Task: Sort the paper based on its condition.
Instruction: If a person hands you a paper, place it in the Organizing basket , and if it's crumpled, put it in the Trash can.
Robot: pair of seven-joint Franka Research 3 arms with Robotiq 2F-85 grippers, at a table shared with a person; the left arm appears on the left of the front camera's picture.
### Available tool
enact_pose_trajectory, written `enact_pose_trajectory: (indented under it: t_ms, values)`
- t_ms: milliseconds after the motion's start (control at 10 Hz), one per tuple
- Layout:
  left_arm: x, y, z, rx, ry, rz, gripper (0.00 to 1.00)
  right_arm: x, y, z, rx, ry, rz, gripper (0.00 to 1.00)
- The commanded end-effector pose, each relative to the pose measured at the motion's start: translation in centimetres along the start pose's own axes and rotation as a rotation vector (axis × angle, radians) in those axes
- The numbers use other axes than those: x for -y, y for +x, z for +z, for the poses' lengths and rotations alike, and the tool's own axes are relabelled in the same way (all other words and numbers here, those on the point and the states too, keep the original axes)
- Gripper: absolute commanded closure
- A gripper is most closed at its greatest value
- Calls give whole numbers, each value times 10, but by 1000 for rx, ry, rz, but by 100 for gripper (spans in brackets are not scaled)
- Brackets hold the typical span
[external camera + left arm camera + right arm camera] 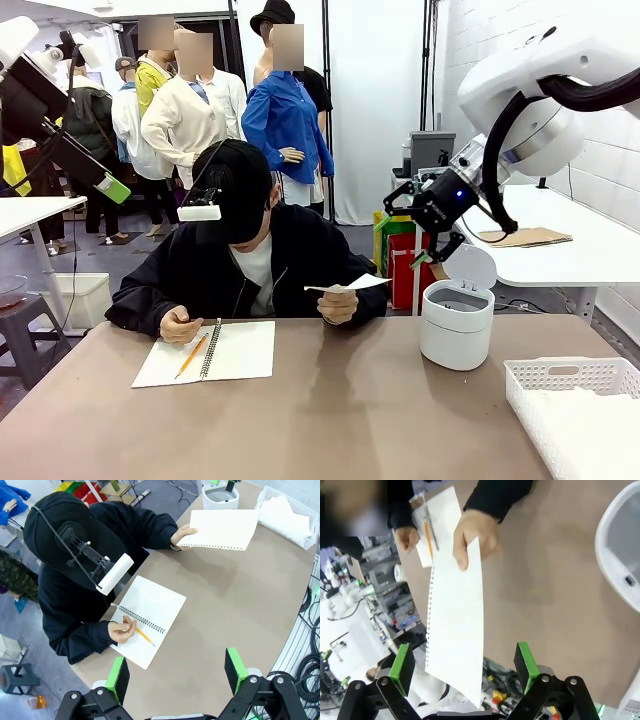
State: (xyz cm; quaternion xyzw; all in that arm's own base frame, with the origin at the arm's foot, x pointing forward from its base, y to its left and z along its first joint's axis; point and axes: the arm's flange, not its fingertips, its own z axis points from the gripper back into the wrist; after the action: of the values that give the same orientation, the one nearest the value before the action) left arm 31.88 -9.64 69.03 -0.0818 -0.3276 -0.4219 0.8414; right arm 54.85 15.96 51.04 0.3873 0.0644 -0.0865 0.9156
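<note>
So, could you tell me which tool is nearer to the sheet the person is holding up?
The right. The right tool is open just short of the sheet, aimed at its free edge. The left tool hangs open much farther off, nearer the notebook.

Robotics lab, by every sign. White right arm (525,105) at a brown table (380,420), black cable bundles (306,675) on the floor, a white workbench (600,245) and cluttered equipment (387,572) beyond.
</note>
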Motion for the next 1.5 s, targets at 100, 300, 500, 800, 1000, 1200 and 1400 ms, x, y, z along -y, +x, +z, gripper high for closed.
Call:
enact_pose_trajectory:
  t_ms: [100,300,500,800,1000,1200,1400]
  values:
    - [0,0,1,2,-1,1,0,9,14,-32,-139,82,-44,0]
    - [0,0,1,2,-1,1,0,14,14,-46,-194,102,-53,0]
    - [0,0,1,2,-1,1,0,17,8,-58,-239,139,-64,0]
    - [0,0,1,2,-1,1,0,19,5,-75,-270,141,-96,0]
    - [0,0,1,2,-1,1,0,21,3,-82,-286,147,-94,0]
    - [0,0,1,2,-1,1,0,22,4,-86,-279,154,-97,0]
    - [0,0,1,2,-1,1,0,21,4,-79,-279,112,-93,0]
